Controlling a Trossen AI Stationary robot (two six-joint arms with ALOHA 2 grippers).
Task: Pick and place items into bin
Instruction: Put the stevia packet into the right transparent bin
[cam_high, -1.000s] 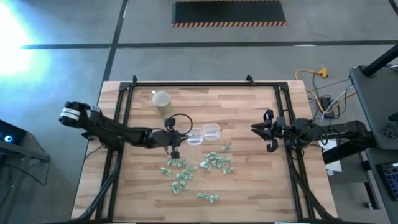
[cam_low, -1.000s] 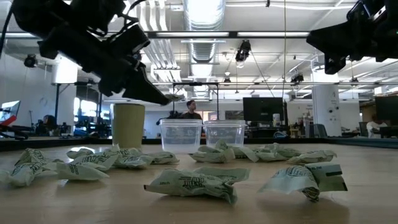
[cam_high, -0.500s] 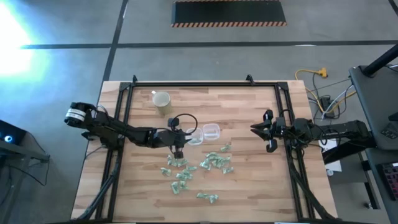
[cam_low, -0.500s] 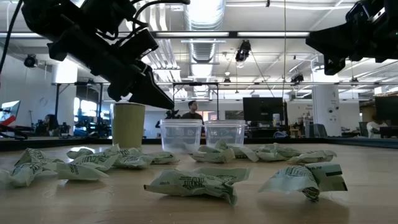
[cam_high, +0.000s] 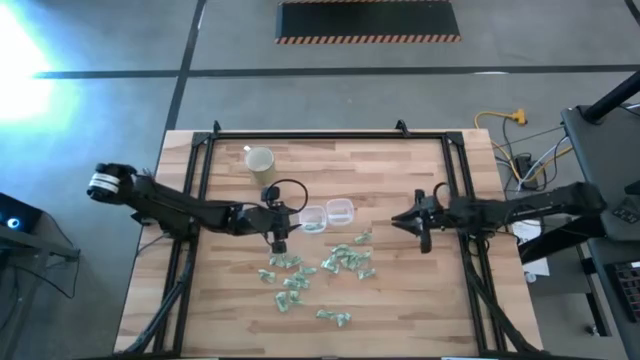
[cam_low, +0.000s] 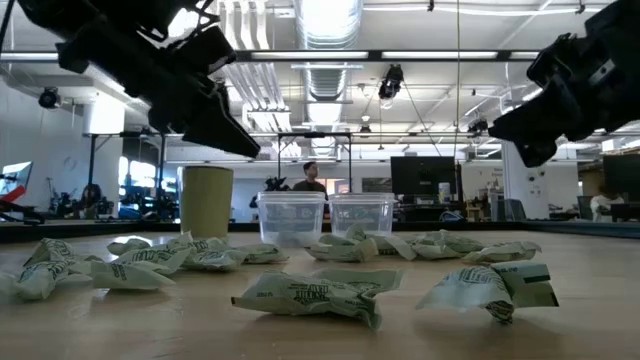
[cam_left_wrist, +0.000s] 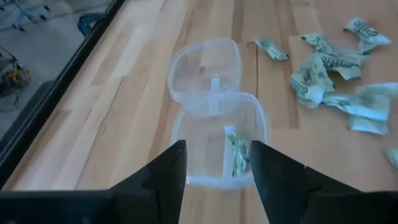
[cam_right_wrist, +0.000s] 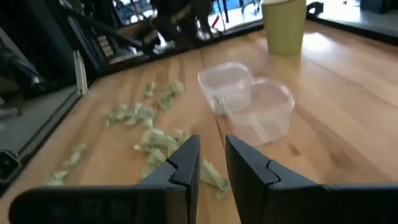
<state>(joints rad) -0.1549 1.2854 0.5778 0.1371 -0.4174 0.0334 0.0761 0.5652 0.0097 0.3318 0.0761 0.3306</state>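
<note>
Two small clear bins stand side by side mid-table. In the left wrist view one green-and-white wrapped item lies inside the nearer bin; the farther bin looks bare. Several more items lie scattered on the wood near the bins. My left gripper hovers open just left of the bins, with nothing between its fingers. My right gripper hangs right of the bins, its fingers a narrow gap apart and holding nothing.
A beige cup stands behind the bins toward the far left. A black frame runs along the table's far and side edges. Bare wood lies between the right gripper and the item pile. A person stands far behind in the room.
My left gripper went right toward the bins, opened and let go of a pale piece seen at its fingertips, then drew back left and up a little. My right gripper has moved toward the table's left, nearer the bins, sinking and tipping downward.
</note>
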